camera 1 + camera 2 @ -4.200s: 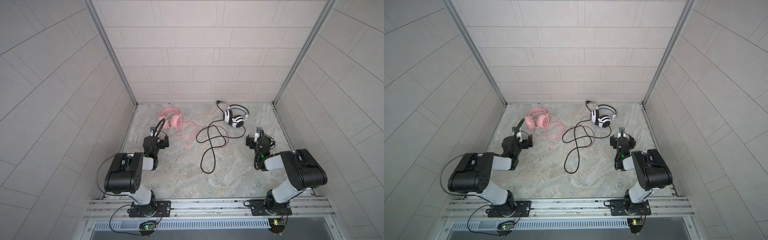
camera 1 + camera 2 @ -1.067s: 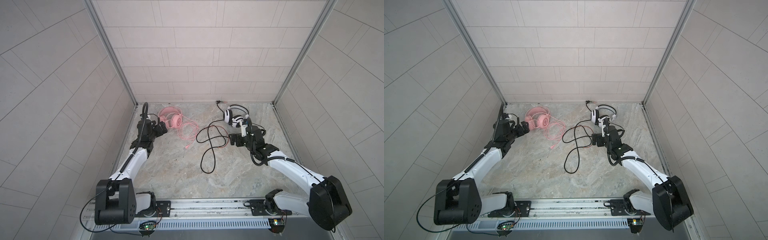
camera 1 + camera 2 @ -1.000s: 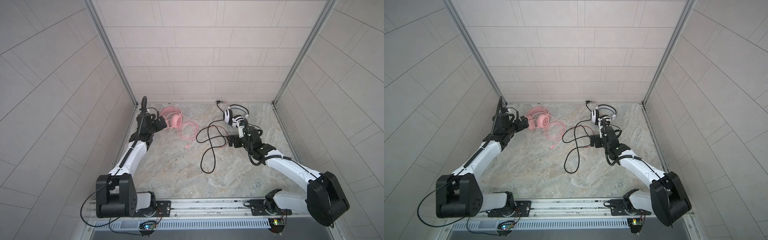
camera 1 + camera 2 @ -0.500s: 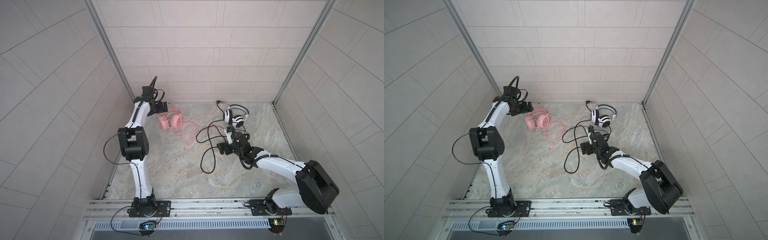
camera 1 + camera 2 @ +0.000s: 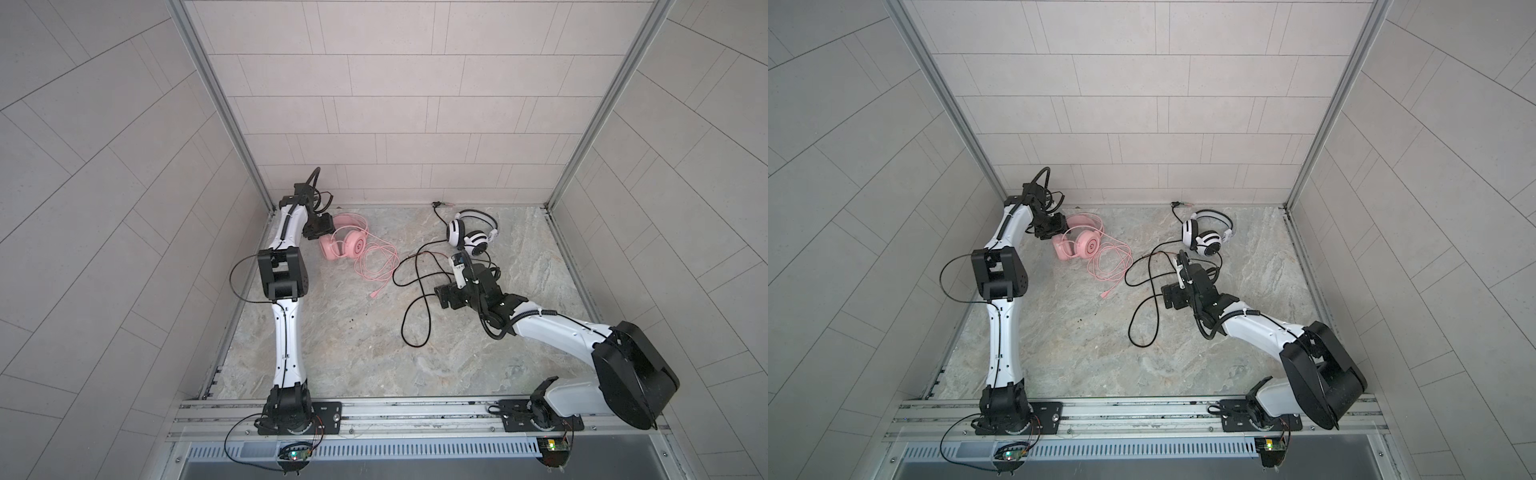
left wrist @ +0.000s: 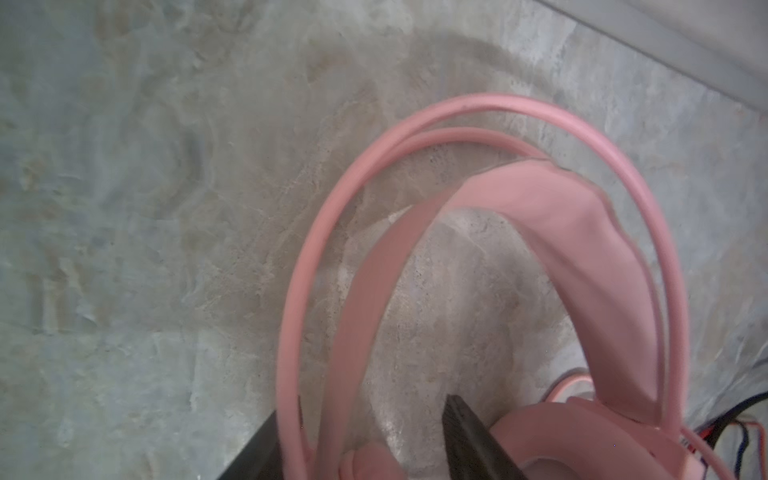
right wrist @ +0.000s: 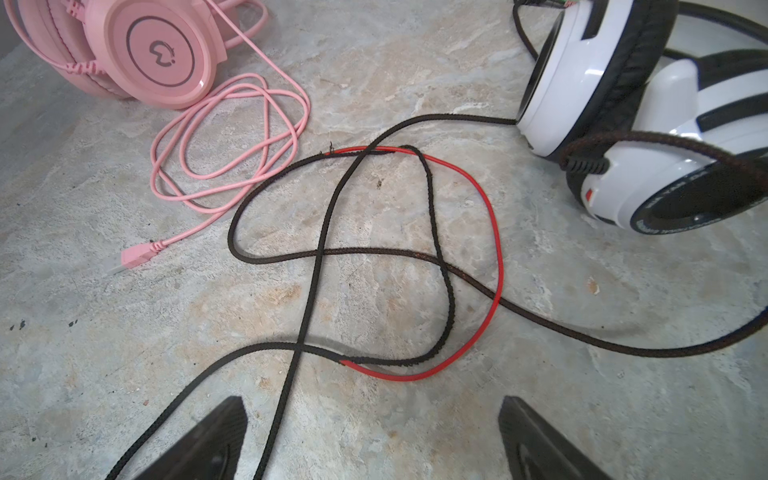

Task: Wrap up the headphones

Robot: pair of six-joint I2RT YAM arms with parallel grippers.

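The headband of the pink headset was straddled by the left fingers; the black cable was lined up between the right fingers.
Within the last second the left fingers were lowered and drawn partly together around the headband; whether it was actually pinched could not be told. The right fingers were spread wide, low over the surface, with the white-and-black headset just beyond them and its cable ungripped. Both cables lay loose, so wrapping was judged barely begun.

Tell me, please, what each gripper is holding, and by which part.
Nothing is clearly held. The left gripper straddles the pink headset's headband beside an ear cup, a gap showing; the right gripper hangs open above the black cable.
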